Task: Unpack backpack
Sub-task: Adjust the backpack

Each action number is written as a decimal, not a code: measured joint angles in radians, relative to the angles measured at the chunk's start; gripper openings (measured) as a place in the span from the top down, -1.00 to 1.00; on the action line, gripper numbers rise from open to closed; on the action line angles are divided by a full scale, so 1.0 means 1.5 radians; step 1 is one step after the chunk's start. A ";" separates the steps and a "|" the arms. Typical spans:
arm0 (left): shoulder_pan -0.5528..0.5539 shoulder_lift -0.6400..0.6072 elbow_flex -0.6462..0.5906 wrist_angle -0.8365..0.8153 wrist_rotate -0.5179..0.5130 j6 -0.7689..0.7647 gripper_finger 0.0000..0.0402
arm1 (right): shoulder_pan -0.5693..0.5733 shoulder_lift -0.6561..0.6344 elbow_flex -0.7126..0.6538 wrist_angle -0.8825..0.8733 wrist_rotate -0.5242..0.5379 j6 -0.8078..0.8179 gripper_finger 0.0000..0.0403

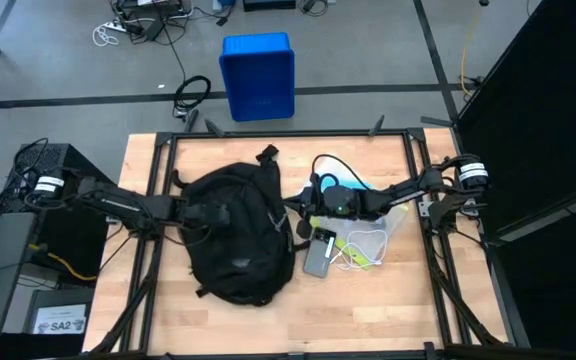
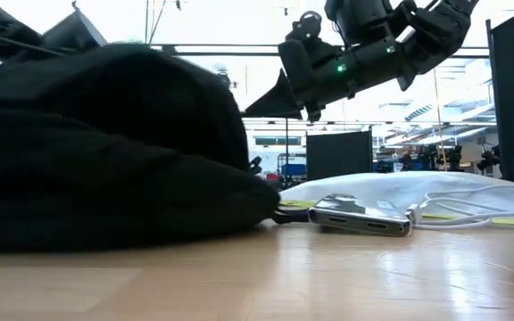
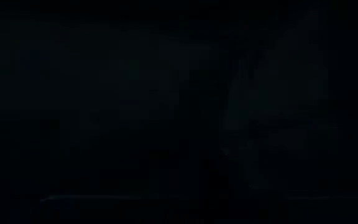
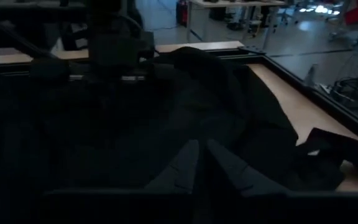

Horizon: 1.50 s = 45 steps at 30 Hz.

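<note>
The black backpack (image 1: 236,240) lies flat on the middle of the wooden table; it fills the left of the low view (image 2: 105,152). My left gripper (image 1: 214,213) is down on the backpack's upper face, shut, and its wrist view is wholly dark. My right gripper (image 4: 201,163) is shut with nothing between its fingers. It hovers above the table beside the backpack's right edge (image 1: 298,211) and points toward the backpack (image 4: 166,106); in the low view it hangs clear of the table (image 2: 268,100). My left gripper sits down on the backpack's upper face (image 1: 230,205), coming from the table's left and slanting downward. The gripper's own body hides the place of contact. Whether fabric is between the fingers I cannot tell.
Right of the backpack lie a grey flat device (image 1: 318,257) (image 2: 360,217), a white cable (image 1: 360,246), a yellow-green item and a clear plastic bag (image 1: 390,220). A blue crate (image 1: 258,75) stands on the floor beyond the far edge.
</note>
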<state>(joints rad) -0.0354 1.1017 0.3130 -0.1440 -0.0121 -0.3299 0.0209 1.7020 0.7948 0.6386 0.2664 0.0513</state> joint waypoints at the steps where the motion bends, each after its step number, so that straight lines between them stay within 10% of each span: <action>1: 0.017 0.000 0.001 -0.015 -0.015 0.000 1.00 | -0.001 0.000 0.000 -0.003 0.000 0.000 0.96; 8: 0.147 -0.007 0.065 -0.248 -0.231 0.009 1.00 | -0.003 0.000 0.000 -0.004 0.000 -0.001 0.99; 18: 0.142 -0.093 0.229 -0.252 -0.109 0.091 1.00 | 0.020 0.000 0.000 -0.021 -0.006 -0.002 0.98; 33: 0.012 -0.001 0.062 0.492 0.111 0.210 1.00 | 0.043 -0.001 0.000 -0.034 -0.006 0.010 0.98; 45: 0.027 0.152 0.065 0.538 0.112 0.253 1.00 | 0.039 0.058 0.001 0.017 0.014 0.039 0.99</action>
<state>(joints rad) 0.0054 1.3290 0.4100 0.6636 0.1562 0.0496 0.0799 1.7893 0.7956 0.6647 0.2879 0.1093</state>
